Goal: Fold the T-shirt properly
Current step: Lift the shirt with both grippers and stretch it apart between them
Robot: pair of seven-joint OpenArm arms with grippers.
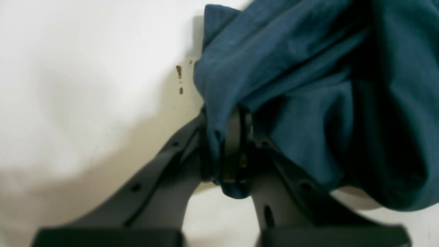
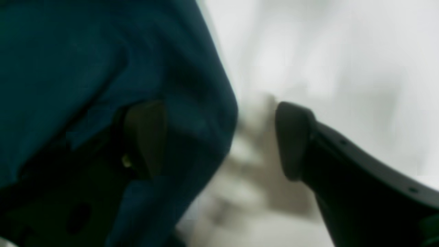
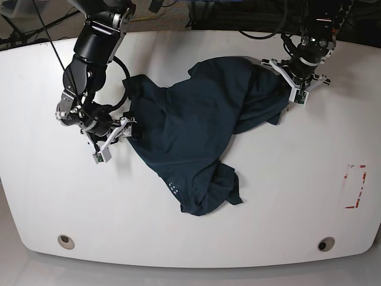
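A big white worktop [image 3: 250, 226] is seen, with the T-shirt [image 3: 196, 125] bunched up across the middle, closer to the far edge. The left gripper [image 1: 228, 147] is clamped tight on a fold of it near the far right corner. The right gripper [image 2: 219, 140] is spread wide at the cloth's left edge, nothing pinched.
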